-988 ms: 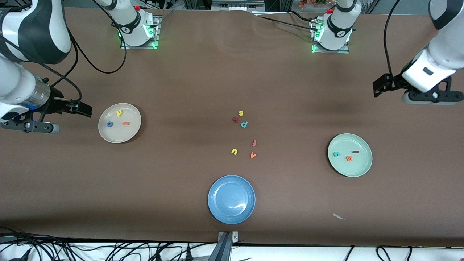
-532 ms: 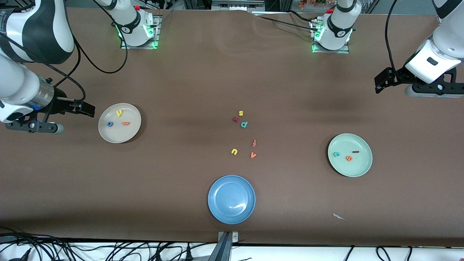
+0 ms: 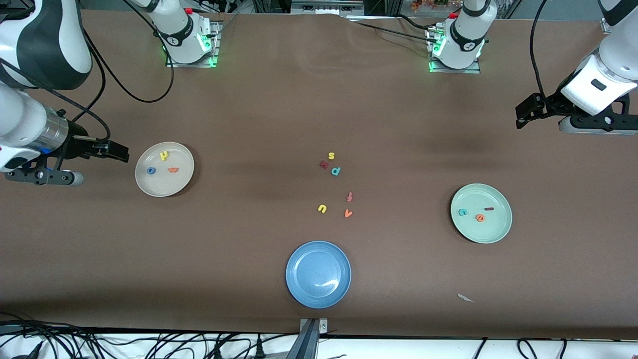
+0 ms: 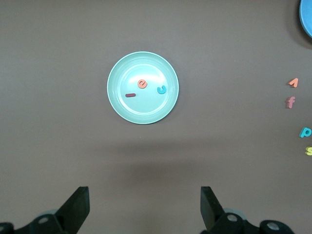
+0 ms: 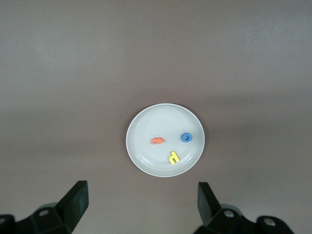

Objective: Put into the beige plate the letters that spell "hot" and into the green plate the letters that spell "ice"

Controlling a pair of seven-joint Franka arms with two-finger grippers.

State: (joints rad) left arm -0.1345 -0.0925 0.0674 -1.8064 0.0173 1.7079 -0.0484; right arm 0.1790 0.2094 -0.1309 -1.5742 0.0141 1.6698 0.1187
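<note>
Beige plate (image 3: 164, 169), toward the right arm's end of the bench: holds yellow h (image 3: 164, 155), blue o (image 3: 151, 170), orange t (image 3: 172, 169).
Green plate (image 3: 481, 213), toward the left arm's end: holds teal c (image 3: 462, 212), orange e (image 3: 479, 218), dark red i (image 3: 489, 209).
Left gripper (image 4: 144, 207): raised over bare bench, fingers spread wide, holding nothing.
Right gripper (image 5: 142, 204): likewise raised, fingers wide apart, holding nothing.

Two white arms with black joint bands, each on a base (image 3: 192, 47) lit green and marked with a red button. Black cables loop from the arms; each wrist carries a black bracket (image 3: 536, 109) and grey bar.
</note>
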